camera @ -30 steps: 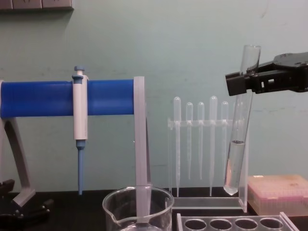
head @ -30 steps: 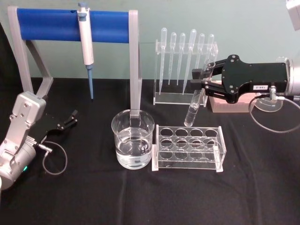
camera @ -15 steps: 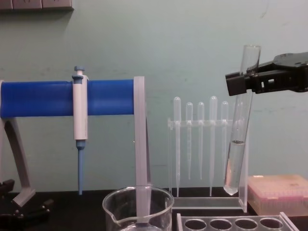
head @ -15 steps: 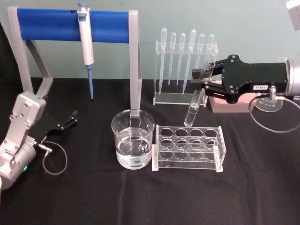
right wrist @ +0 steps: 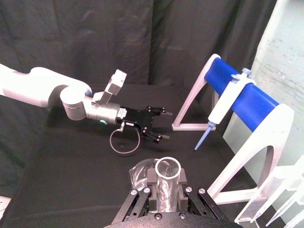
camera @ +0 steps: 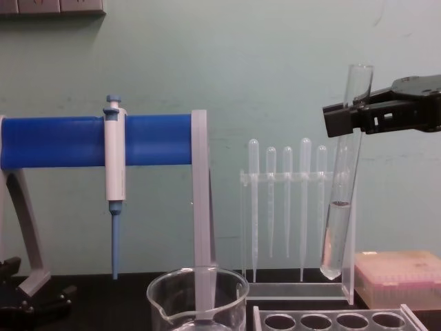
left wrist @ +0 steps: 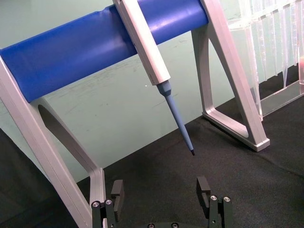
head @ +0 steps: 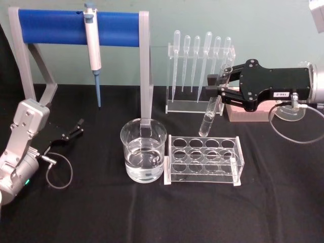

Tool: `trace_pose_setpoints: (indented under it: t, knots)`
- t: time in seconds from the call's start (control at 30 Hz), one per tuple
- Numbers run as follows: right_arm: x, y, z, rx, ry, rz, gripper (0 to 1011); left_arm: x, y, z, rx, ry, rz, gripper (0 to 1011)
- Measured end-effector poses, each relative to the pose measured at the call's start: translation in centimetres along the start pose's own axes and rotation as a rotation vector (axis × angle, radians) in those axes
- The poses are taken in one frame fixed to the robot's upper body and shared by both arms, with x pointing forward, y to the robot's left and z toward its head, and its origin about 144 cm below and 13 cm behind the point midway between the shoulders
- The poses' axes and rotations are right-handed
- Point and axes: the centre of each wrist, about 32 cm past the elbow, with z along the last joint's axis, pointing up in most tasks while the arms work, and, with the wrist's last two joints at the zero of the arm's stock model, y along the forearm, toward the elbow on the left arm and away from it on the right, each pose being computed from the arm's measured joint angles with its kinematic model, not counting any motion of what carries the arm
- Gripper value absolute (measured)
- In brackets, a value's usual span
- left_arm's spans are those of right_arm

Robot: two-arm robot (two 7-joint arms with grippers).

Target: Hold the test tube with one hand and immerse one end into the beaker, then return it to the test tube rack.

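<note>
With right pincer (head: 219, 84) clamped on test tube (head: 209, 115) near rim, shift over beaker (head: 143, 152), straighten, lower gently. Leave left pincer (head: 77, 127) parked at left edge of table (head: 152, 217), jaws apart.

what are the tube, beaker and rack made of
The tube looks like glass: clear, glossy, with a flared rim. The beaker is likely glass too: clear, with bright glints on its rim. The rack is probably acrylic: clear flat sheets with frosty-looking cut edges.
</note>
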Motion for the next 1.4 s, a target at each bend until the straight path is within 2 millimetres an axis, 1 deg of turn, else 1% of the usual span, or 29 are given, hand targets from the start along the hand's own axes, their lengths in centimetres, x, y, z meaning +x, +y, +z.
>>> trace_pose_setpoints:
  t: [1.4]
  knots:
    - [0.0,0.0,0.0,0.0,0.0,0.0,237,0.0,0.0,0.0,0.0,0.0,0.0,1000]
